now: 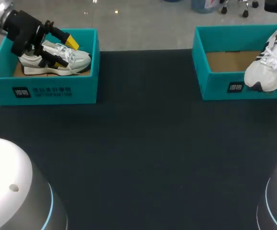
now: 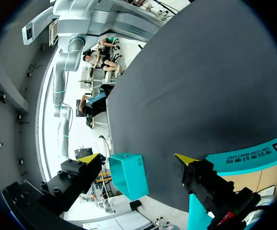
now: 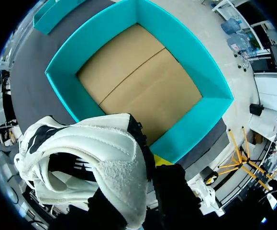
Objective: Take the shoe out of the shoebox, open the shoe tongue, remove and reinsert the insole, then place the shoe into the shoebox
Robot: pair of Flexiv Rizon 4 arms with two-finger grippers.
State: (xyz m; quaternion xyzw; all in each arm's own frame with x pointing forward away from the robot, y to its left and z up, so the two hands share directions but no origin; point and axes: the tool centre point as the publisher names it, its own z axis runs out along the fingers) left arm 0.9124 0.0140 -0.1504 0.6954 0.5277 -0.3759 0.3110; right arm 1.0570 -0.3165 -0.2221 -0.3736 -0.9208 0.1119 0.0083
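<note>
Shoe (image 1: 265, 72) hangs pinched in right jaws over shoebox (image 1: 215, 91) front wall; left jaws gape.

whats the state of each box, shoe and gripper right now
left shoebox: open, shoe inside
left shoe: resting on its sole in the left shoebox
left gripper: open, over the left shoe
right shoebox: open, empty
right shoe: held up over the box's front wall, toe down
right gripper: shut on the right shoe
</note>
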